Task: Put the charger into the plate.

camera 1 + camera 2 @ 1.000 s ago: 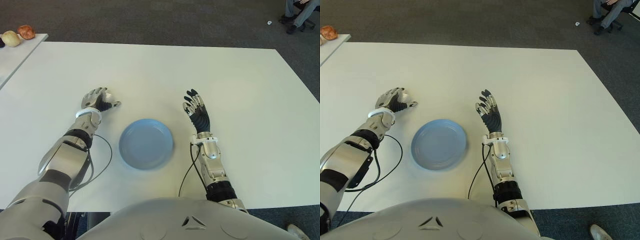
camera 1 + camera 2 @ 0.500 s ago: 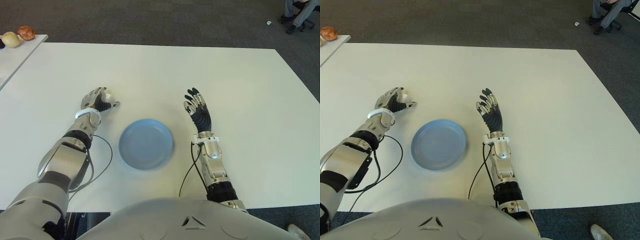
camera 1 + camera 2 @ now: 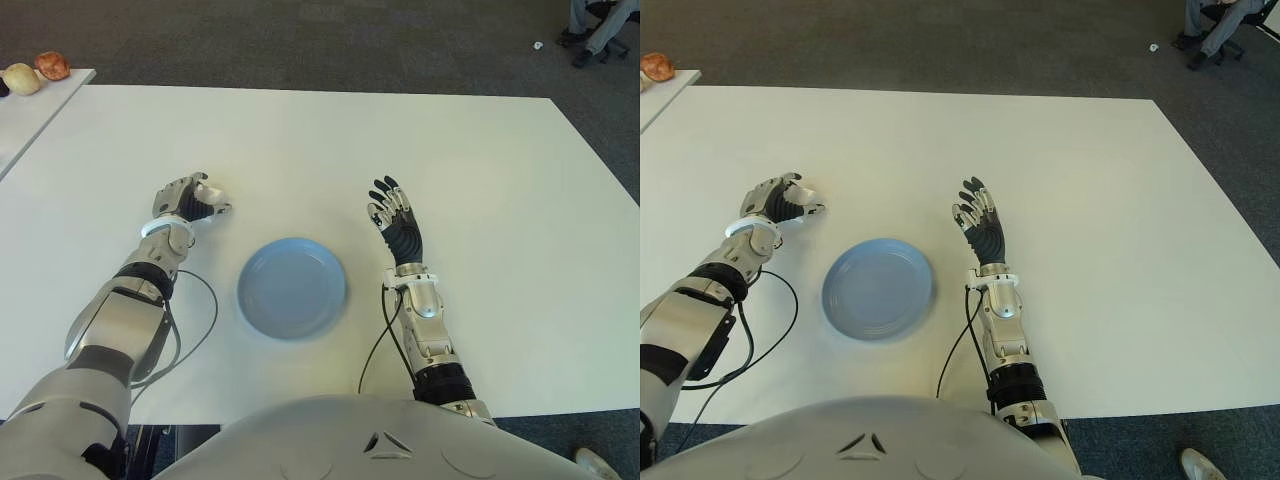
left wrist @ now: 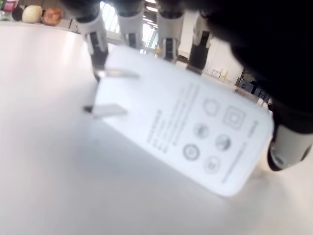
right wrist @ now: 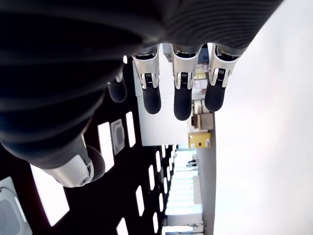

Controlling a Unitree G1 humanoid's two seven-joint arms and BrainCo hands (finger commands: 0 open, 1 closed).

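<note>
Left wrist view | left hand (image 3: 187,199) grips white charger (image 4: 186,142) | printed marks unreadable | right hand (image 3: 394,215) loose, empty

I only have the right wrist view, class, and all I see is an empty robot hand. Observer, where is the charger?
Observer: The white charger is in the left robot hand; its fingers curl over it.
Operator: Is it over the plate yet?
Observer: No. The blue plate lies empty, between the two hands, nearer the robot than the left hand.
Operator: And my right hand, where does it show?
Observer: The right robot hand shows to the right of the plate, fingers spread, holding nothing.
</note>
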